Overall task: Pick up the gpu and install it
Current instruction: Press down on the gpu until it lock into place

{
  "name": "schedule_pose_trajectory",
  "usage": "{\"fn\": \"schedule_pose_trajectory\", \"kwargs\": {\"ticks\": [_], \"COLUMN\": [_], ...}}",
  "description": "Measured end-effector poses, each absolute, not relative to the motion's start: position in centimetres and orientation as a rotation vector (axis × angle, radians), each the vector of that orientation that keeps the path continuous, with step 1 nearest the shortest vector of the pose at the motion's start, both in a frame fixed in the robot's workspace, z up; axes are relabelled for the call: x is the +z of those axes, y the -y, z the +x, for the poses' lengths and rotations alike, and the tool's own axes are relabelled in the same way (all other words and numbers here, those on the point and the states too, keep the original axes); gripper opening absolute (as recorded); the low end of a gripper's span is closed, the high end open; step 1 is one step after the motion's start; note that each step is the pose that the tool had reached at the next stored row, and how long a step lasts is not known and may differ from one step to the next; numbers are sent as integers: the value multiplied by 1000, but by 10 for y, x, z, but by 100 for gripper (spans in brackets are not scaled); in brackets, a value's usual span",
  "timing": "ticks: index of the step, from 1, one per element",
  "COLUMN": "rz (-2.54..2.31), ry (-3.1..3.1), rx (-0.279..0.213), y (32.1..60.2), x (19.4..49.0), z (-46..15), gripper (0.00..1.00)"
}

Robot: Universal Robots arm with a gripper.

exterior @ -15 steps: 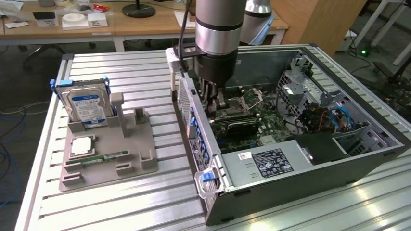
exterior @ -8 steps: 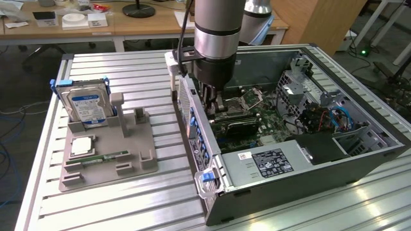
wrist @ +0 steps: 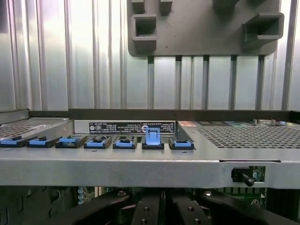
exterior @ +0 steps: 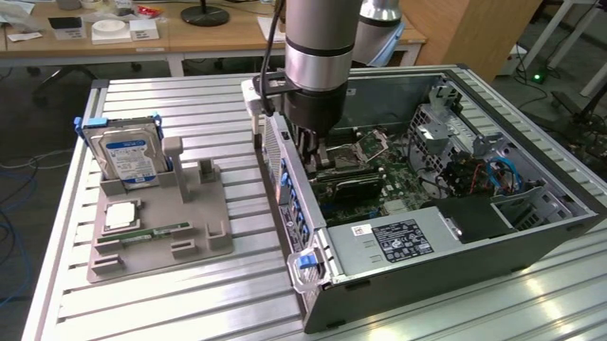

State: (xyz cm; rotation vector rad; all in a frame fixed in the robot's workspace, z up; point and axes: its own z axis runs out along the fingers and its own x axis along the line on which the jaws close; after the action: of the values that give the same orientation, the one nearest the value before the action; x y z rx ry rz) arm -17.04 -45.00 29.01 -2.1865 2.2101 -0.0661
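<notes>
One arm, and its gripper point(exterior: 320, 158) is down inside the open PC case point(exterior: 531, 245) at frame centre, fingers point(wrist: 145, 211) closed. The gpu point(exterior: 353, 186) looks seated on the motherboard point(exterior: 399, 186) right below. Parts holder point(exterior: 156, 238) at left keeps the hard drive point(exterior: 128, 156), so mostly done, I'd guess.

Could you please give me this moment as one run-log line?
hand: shut, down inside open computer case | gpu: seated on motherboard beneath hand | parts holder: hard drive upright
</notes>
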Motion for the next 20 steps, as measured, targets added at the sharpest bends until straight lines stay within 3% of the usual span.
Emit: {"fn": "schedule_pose_trajectory", "kwargs": {"ticks": [20], "rz": [-2188], "ry": [-2211], "rx": [-66], "y": [450], "x": [260], "z": [-156], "gripper": [11]}}
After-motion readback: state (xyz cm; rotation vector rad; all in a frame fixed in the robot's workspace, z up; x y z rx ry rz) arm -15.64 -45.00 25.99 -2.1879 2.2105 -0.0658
